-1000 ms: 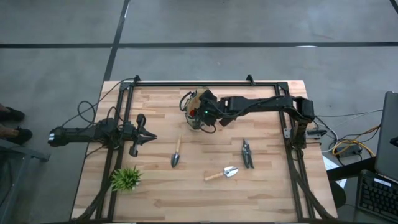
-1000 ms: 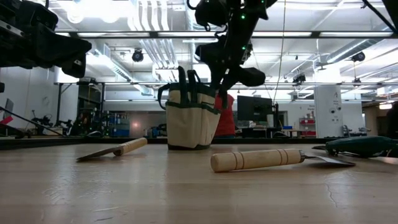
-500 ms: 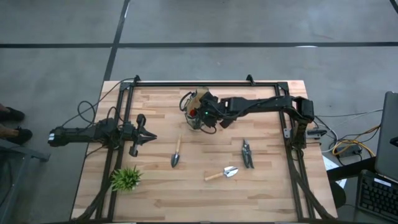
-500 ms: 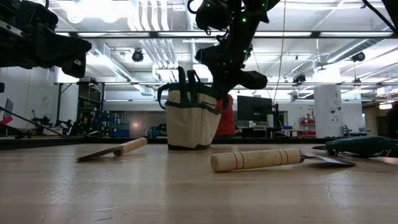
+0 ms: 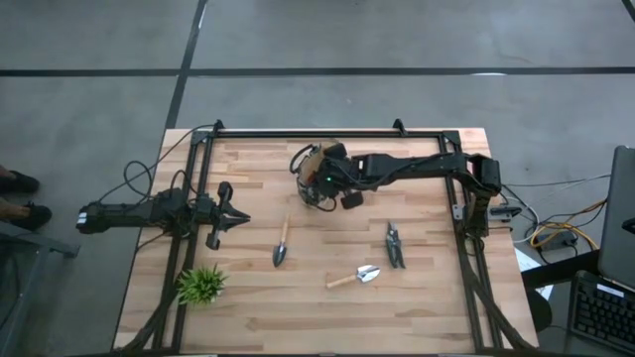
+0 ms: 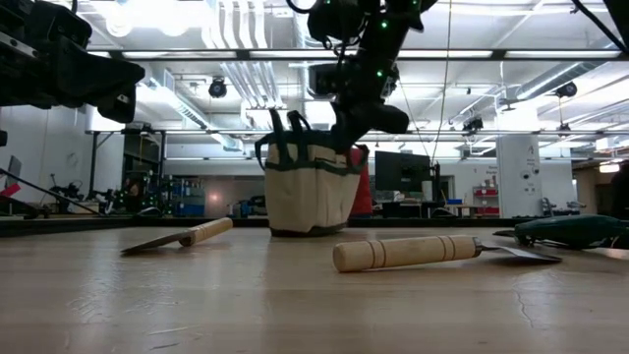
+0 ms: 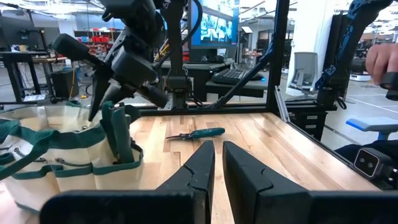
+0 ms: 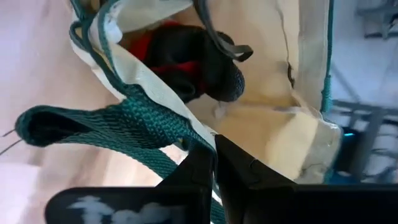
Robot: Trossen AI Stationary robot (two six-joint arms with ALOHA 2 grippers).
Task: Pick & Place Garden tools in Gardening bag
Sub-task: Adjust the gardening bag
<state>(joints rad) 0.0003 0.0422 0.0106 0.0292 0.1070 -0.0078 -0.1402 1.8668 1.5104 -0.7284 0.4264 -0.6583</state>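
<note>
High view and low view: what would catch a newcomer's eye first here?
The right claw, shut on the rim of the gardening bag, hangs over it at the table's far middle; inside the bag shows a red and black item. In front lie two wooden-handled trowels and pruning shears. The left claw waits, shut, at the left edge near a small green plant.

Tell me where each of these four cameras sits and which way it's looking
High: overhead, straight down; both arms, gardening bag.
Low: table height, looking across; right gripper at the bag.
Left wrist: over shut left gripper toward the bag.
Right wrist: right gripper pinching bag rim.
All share the bag.
</note>
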